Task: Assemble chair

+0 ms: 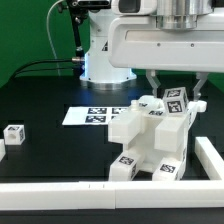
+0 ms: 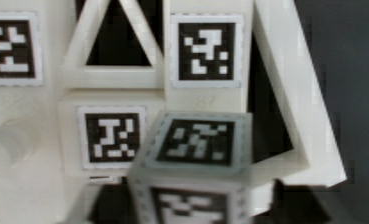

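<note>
While bench (image 1: 40, 95) is carrying everything, half-built chair (image 1: 145, 150) is sitting close to rail (image 1: 60, 188), likely for bracing; fingers (image 1: 152, 83) are straddling top block (image 1: 175, 101), likely seating it; clamped or not, cannot tell; spare block (image 1: 14, 133) lying aside.

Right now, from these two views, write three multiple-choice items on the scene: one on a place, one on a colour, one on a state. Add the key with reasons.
1. Where does the small loose white tagged cube lie?
A. on the exterior view's left, apart from the stack
B. beside the stack, touching it
C. on top of the stack
2. The tabletop is:
A. white
B. black
C. red
3. The chunky white plastic chair blocks are:
A. scattered singly
B. boxed
C. stacked together
Key: A, the cube sits alone on the left. B, the surface is dark throughout. C, the blocks form one cluster by the long white border rail.
</note>
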`<state>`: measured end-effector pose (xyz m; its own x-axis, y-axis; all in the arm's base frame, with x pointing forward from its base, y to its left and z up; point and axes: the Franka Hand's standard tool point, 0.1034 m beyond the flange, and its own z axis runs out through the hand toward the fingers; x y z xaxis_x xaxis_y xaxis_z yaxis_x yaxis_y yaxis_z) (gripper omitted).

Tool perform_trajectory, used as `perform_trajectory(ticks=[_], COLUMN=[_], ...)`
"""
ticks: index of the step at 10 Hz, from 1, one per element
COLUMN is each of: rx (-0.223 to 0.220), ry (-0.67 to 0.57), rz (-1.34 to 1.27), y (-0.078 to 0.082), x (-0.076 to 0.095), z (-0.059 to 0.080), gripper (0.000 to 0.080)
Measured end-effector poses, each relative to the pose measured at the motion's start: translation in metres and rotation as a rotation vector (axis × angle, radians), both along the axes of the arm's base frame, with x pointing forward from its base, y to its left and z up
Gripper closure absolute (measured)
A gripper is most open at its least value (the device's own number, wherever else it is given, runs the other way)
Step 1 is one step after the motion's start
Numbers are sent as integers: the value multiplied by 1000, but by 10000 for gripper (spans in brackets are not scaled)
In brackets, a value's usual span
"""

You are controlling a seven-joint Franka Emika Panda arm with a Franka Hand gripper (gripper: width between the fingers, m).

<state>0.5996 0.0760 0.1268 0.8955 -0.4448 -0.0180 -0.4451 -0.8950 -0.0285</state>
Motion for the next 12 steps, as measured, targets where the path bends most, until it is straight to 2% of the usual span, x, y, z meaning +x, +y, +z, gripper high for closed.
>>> perform_trajectory(ticks=[7,11,12], rx=[-1,-1,-2], ry=[17,13,12], rz=[-486,-502,-484], y=[0,0,0], x=[0,1,1], z=[0,0,0], gripper=[519,493,311])
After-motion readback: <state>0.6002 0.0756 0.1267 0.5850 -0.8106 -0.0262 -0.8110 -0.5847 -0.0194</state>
